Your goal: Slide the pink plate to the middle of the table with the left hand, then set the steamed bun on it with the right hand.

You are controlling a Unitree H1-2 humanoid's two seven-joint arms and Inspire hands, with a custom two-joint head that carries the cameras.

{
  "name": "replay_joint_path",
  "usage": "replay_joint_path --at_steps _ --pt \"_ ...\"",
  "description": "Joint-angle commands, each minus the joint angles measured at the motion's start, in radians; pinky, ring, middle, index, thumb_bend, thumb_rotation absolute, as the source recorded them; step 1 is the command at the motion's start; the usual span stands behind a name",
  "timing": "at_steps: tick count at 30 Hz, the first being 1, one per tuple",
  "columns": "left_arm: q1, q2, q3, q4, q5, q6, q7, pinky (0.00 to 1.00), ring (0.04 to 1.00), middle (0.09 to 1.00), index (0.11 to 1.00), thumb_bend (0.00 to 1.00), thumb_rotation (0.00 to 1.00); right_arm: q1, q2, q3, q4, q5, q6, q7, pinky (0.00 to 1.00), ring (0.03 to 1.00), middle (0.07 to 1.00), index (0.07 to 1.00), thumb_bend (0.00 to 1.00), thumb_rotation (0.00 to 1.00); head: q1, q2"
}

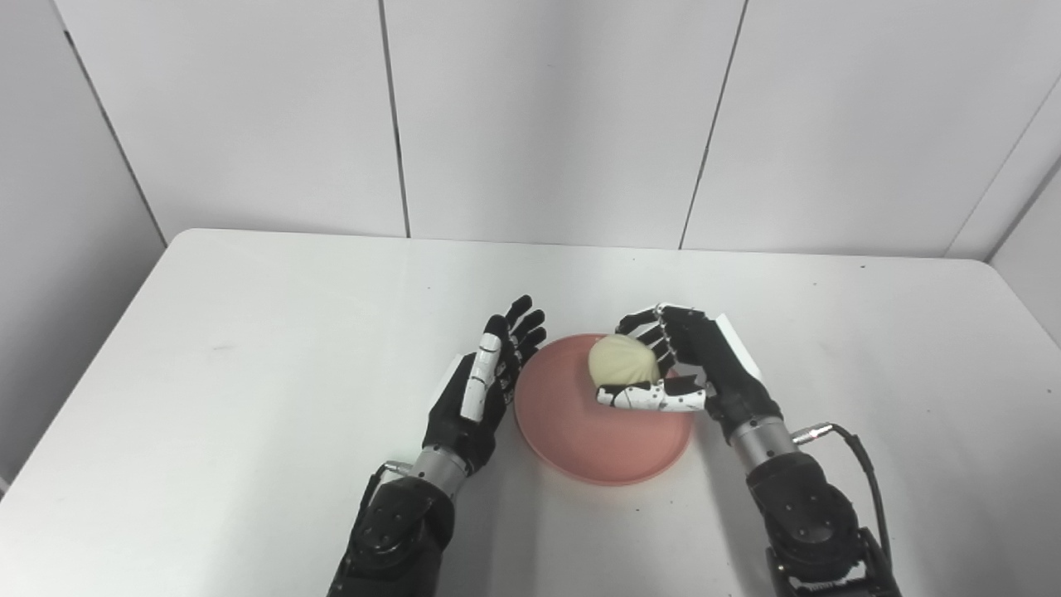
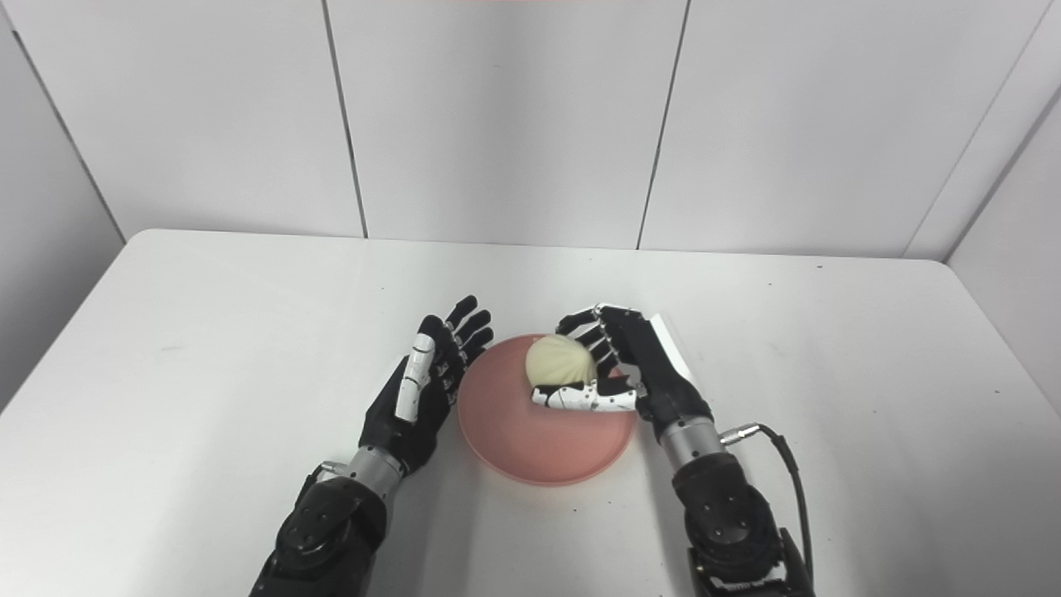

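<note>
While the plate (image 1: 580, 439) sits mid-table, the right robot hand (image 1: 688, 365) pinches the bun (image 1: 622, 362) over it, unreleased; left robot hand (image 1: 485, 381) spread

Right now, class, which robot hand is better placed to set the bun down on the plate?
The right robot hand: it holds the steamed bun over the pink plate. The left robot hand is open beside the plate's rim.

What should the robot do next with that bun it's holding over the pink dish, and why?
Probably lower the bun a touch and open the fingers. The right hand grips the steamed bun over the far part of the pink plate, which already sits near the table's middle. Whether the bun touches the plate yet I cannot tell. The left hand rests open beside the rim, holding nothing.
</note>
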Motion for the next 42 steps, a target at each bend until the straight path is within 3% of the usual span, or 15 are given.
replay_joint_path --at_steps 1,11,18,21,22,25,27,28,30,38,42 --pt "0.007 -0.001 -0.004 0.0 0.01 0.012 0.003 1.0 0.961 0.951 0.938 0.65 1.0 -0.011 0.005 0.019 -0.005 -0.03 -0.066 -0.027 0.32 0.383 0.454 0.523 0.52 0.0 -0.002 0.0" --pt "0.014 0.012 0.007 -0.022 -0.011 0.026 -0.007 0.99 0.955 0.946 0.931 0.66 0.97 0.008 -0.006 0.122 0.114 -0.207 -0.23 -0.142 0.29 0.361 0.427 0.531 0.51 0.0 -0.06 0.003" --pt "0.022 0.025 0.008 -0.045 -0.013 0.036 -0.014 0.98 0.961 0.953 0.944 0.65 0.99 -0.005 -0.04 0.172 0.14 -0.389 -0.293 -0.233 0.31 0.389 0.427 0.537 0.51 0.0 -0.094 0.007" --pt "0.023 0.031 0.009 -0.049 -0.017 0.039 -0.017 0.98 0.962 0.953 0.943 0.65 0.99 -0.004 -0.041 0.182 0.12 -0.439 -0.288 -0.249 0.4 0.49 0.458 0.531 0.52 0.0 -0.106 0.008" --pt "0.024 0.033 0.009 -0.051 -0.017 0.042 -0.018 0.98 0.962 0.955 0.943 0.65 0.99 -0.003 -0.041 0.183 0.111 -0.449 -0.284 -0.247 0.48 0.586 0.55 0.51 0.51 0.05 -0.108 0.007" --pt "0.027 0.038 0.009 -0.062 -0.016 0.056 -0.017 0.98 0.962 0.953 0.942 0.66 0.99 -0.003 -0.045 0.185 0.101 -0.475 -0.297 -0.255 0.6 0.703 0.725 0.499 0.51 0.13 -0.116 0.009" --pt "0.029 0.041 0.008 -0.071 -0.016 0.065 -0.017 0.98 0.962 0.954 0.942 0.67 0.99 -0.005 -0.051 0.187 0.103 -0.495 -0.319 -0.271 0.63 0.727 0.753 0.499 0.51 0.13 -0.119 0.009" --pt "0.03 0.042 0.008 -0.074 -0.016 0.067 -0.018 0.98 0.964 0.955 0.945 0.67 0.99 -0.006 -0.054 0.188 0.105 -0.501 -0.327 -0.278 0.68 0.763 0.793 0.656 0.55 0.14 -0.12 0.009" --pt "0.03 0.045 0.008 -0.075 -0.016 0.067 -0.018 0.98 0.965 0.956 0.946 0.67 0.99 -0.009 -0.057 0.189 0.11 -0.512 -0.34 -0.289 0.71 0.79 0.819 0.74 0.58 0.15 -0.123 0.01" --pt "0.031 0.055 0.008 -0.084 -0.016 0.071 -0.02 0.97 0.96 0.952 0.945 0.68 0.99 -0.011 -0.071 0.202 0.098 -0.522 -0.318 -0.24 0.89 0.909 0.91 0.835 0.6 0.43 -0.146 0.014" --pt "0.032 0.059 0.014 -0.094 -0.016 0.08 -0.017 0.98 0.96 0.948 0.938 0.68 0.97 -0.007 -0.074 0.192 0.082 -0.499 -0.285 -0.174 0.98 0.958 0.943 0.864 0.61 0.51 -0.159 0.019"
